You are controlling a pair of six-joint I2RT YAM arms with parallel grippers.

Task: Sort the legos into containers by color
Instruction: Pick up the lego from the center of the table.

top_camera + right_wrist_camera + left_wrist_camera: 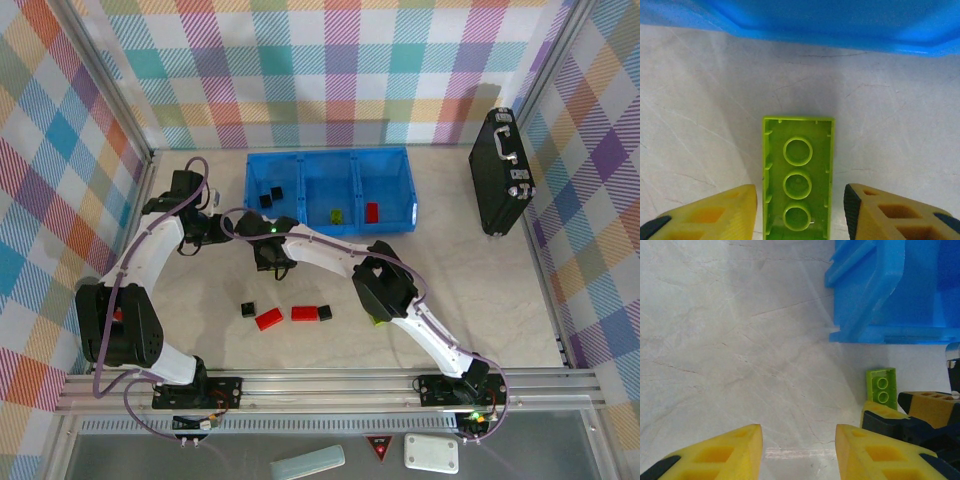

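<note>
Four bricks sit in the tray, several wait on the desk; right claw spread around a green brick, left claw apart.

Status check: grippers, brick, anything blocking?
Right gripper open, straddling green brick, gaps both sides. Brick upside down on table, just short of blue tray. Left gripper open, empty, crowding close alongside.
</note>
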